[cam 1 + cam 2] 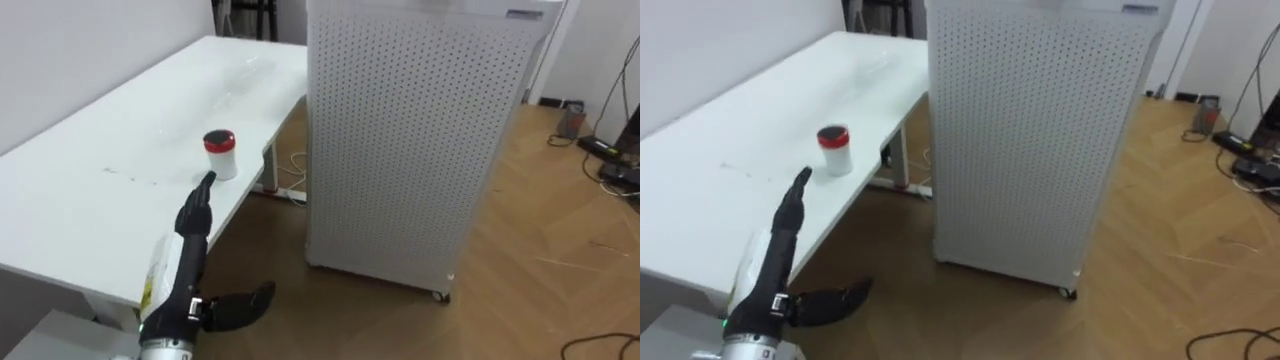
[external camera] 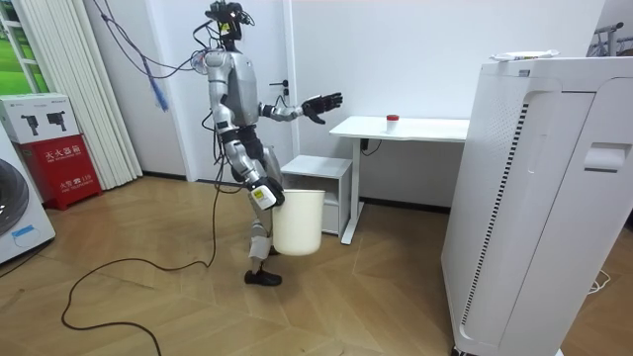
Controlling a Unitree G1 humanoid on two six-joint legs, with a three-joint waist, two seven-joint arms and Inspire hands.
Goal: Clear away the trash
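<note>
1. Left hand [image 1: 190, 250]: nearest. Raised over the near right edge of the table [image 1: 90, 210], fingers straight and together, thumb spread wide, holding nothing. It points at item 3, probably lined up for a reach.
2. Bin [image 2: 297, 222]: white, at the robot's legs in the room view, likely kept close to take the garbage. The right hand [image 2: 269, 198] hangs low by its rim. It grips the rim.
3. Small container [image 1: 220, 152]: white body, red lid, the likely garbage. Upright on the table near its right edge, just beyond the fingertips, untouched. No legible writing.
4. Perforated cabinet [image 1: 410, 140]: white, tall, right of the table.
5. Red box [image 2: 59, 148]: far wall. Its print is too small to read.
</note>
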